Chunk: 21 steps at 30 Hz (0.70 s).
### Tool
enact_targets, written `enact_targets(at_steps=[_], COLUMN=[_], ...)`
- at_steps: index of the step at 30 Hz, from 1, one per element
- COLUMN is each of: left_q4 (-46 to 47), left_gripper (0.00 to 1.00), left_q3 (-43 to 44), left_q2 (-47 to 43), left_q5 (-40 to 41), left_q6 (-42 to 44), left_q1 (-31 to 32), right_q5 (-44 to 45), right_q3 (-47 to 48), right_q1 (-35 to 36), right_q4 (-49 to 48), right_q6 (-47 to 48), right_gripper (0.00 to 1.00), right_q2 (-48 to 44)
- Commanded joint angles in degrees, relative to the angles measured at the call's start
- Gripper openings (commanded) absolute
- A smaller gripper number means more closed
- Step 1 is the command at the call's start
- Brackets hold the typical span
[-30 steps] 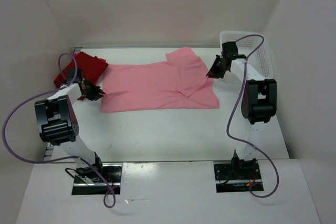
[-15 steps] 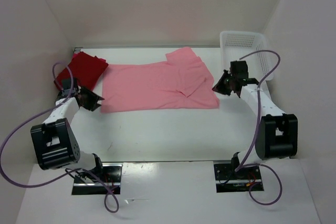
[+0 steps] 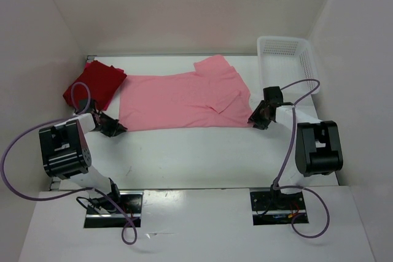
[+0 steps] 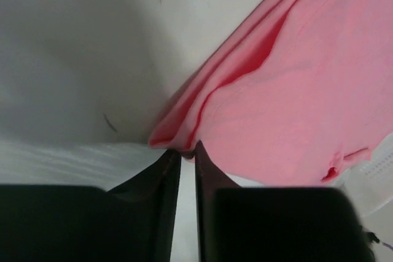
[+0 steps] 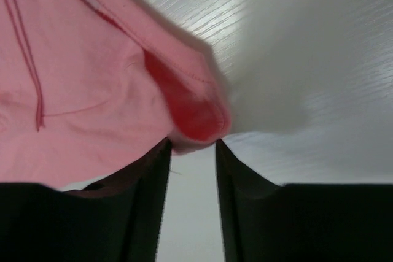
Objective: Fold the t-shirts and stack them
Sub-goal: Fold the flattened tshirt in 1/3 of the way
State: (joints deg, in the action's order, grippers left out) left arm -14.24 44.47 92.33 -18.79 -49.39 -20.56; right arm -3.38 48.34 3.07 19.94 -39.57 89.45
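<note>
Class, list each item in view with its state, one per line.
Pink t-shirt: spread flat, right part folded over.
Dark red t-shirt: folded, far left.
Basket: upright, far right.
Left gripper: nearly closed at shirt's corner, grip unclear.
Right gripper: open at shirt's other near corner.

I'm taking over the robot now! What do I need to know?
Left gripper: nearly closed at the near-left corner of the pink t-shirt; grip unclear.
Right gripper: open at its near-right corner.
The pink t-shirt lies spread out, one side folded in. Dark red t-shirt sits folded at the far left.
Left to do: finish folding the pink one, then stack it.
</note>
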Motion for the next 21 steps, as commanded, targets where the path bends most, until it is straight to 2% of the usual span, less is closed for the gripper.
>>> enact_targets(at_steps=[1, 3, 4, 6, 11, 13, 18, 20, 21], left_q4=[2.6, 2.6, 2.6, 1.4, -2.2, -4.4, -8.3, -9.7, -12.2], left_gripper=[0.17, 0.07, 0.04, 0.0, 0.0, 0.0, 0.0, 0.0, 0.0], left_q3=[1.1, 1.7, 1.7, 2.2, 0.8, -0.7, -6.3, -8.2, -9.0], left_q2=[2.3, 3.0, 3.0, 3.0, 0.4, -1.5, -6.4, -9.2, -10.5], left_q5=[-0.8, -0.8, -0.8, -0.8, -0.8, -0.8, -6.3, -8.8, -8.8], left_q6=[1.4, 1.4, 1.4, 2.0, 3.9, 5.4, 5.4, 4.7, 4.7], left_q1=[-0.3, -0.3, -0.3, -0.3, -0.3, -0.8, -2.6, -3.5, -4.3], right_q5=[4.4, 5.0, 5.8, 6.4, 3.4, -0.9, -7.2, -7.2, -7.2], right_q3=[0.3, 1.7, 2.4, 1.7, -4.4, -8.5, -13.1, -13.1, -12.4], right_q1=[-0.3, -0.3, -0.3, -0.9, -4.2, -7.3, -8.3, -8.3, -7.6], right_q4=[-4.6, -3.9, -3.0, -2.3, 2.4, 4.1, 9.5, 14.6, 16.3], right_q6=[-2.4, -3.1, -3.7, -4.3, -4.8, -5.5, -11.9, -13.1, -13.1], right_gripper=[0.37, 0.26, 0.12, 0.07, 0.02, 0.0, 0.0, 0.04, 0.12], right_q2=[2.9, 4.5, 4.5, 3.5, -6.5, -12.2, -24.7, -27.7, -28.8])
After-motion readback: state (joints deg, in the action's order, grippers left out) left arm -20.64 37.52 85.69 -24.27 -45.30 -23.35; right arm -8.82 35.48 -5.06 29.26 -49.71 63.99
